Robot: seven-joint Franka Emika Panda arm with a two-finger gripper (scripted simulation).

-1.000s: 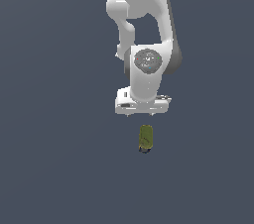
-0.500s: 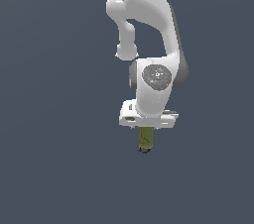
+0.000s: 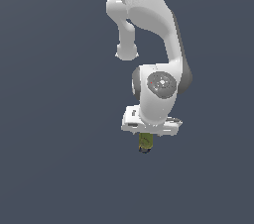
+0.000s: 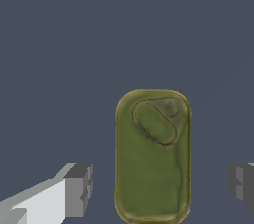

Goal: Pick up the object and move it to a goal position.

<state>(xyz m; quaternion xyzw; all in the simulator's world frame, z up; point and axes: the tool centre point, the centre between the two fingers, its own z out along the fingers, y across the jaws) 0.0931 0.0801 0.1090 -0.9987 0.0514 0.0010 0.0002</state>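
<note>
Arm lowered over the can (image 4: pixel 153 156); fingers (image 4: pixel 78 190) spread wide, flanking without touching it, its long axis between them.

Plain, even slate-blue backdrop (image 3: pixel 49 94) throughout.

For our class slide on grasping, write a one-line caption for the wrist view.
Open gripper straddling the olive-green can, fingers apart from its sides.
</note>
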